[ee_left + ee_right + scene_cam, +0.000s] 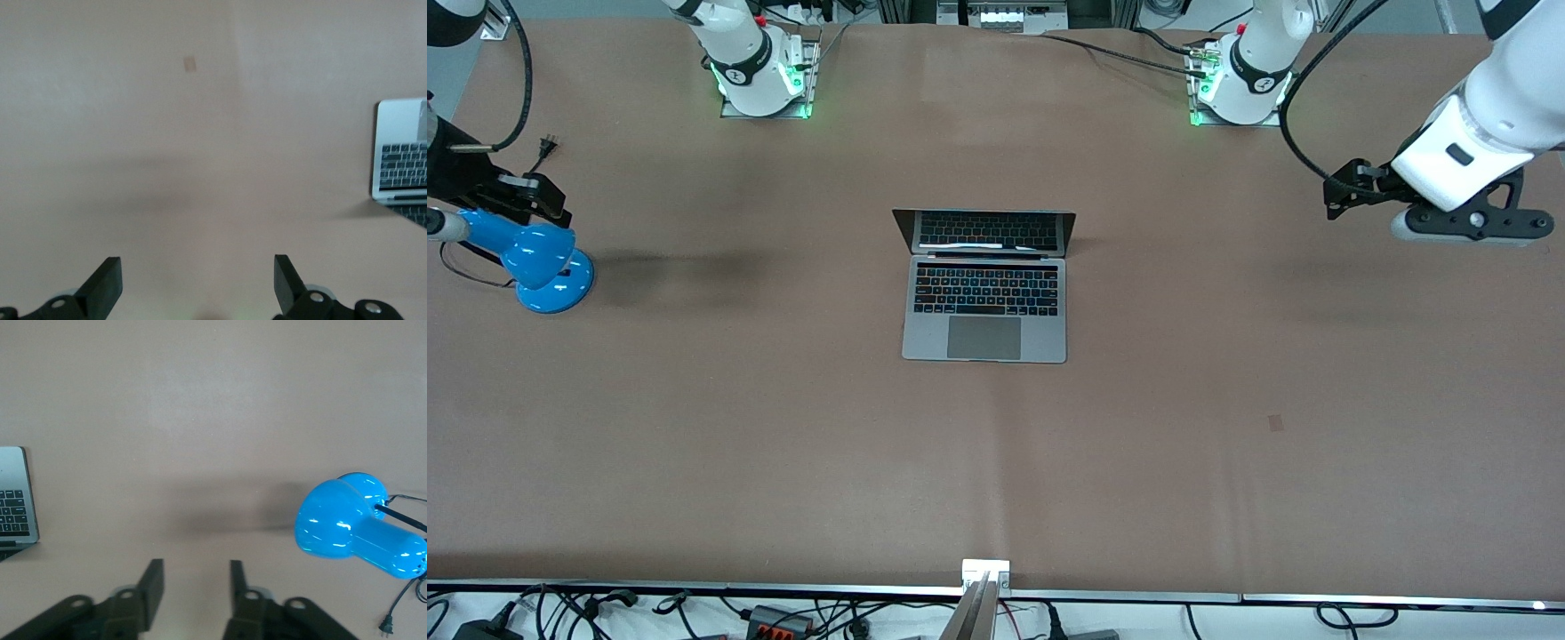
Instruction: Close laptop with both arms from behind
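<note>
left gripper (197,283) fingers spread; right gripper (197,587) fingers parted.

- A robotics lab is indicated: 2 white arm bases (760,71) (1240,80) are bolted along the far edge of a brown-covered table (1227,498).
- Green status lights are seen at the bases.
- Loose cables and adapters (778,618) are strewn past the near edge, with aluminium framing (1000,13) at the far edge.

Both wrist views cut the laptop (403,157) at the picture's edge, well off to one side of the jaws; its lid's outer face is hidden.
</note>
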Controlling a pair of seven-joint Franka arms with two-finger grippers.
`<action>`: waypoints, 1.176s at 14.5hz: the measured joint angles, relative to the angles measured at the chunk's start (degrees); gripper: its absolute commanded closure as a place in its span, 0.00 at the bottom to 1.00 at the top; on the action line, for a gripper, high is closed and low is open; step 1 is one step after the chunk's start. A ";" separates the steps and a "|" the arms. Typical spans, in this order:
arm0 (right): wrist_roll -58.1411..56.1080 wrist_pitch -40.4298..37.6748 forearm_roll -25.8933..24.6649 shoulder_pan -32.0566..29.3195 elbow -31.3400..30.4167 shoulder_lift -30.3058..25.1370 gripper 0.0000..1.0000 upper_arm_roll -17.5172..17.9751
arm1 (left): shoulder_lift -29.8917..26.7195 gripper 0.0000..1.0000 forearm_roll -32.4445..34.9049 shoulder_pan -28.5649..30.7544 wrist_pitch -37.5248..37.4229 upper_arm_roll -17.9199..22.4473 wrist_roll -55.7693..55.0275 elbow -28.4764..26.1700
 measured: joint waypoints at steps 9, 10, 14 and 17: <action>4.74 -2.15 0.21 10.22 -3.39 3.17 1.00 0.42 | 9.65 0.93 0.00 0.15 -6.80 0.19 0.05 9.01; 5.67 -2.15 0.85 11.56 -4.18 3.39 1.00 0.46 | 10.25 0.99 0.00 0.11 -8.22 0.17 0.11 9.76; 8.20 -1.93 4.73 14.60 -6.87 3.51 1.00 0.46 | 10.62 0.99 -0.42 -0.18 -13.44 -0.02 0.25 10.01; 12.25 -1.58 8.56 17.80 -7.54 3.89 1.00 0.49 | 10.23 0.99 -3.25 -0.13 -14.58 -1.62 0.50 8.40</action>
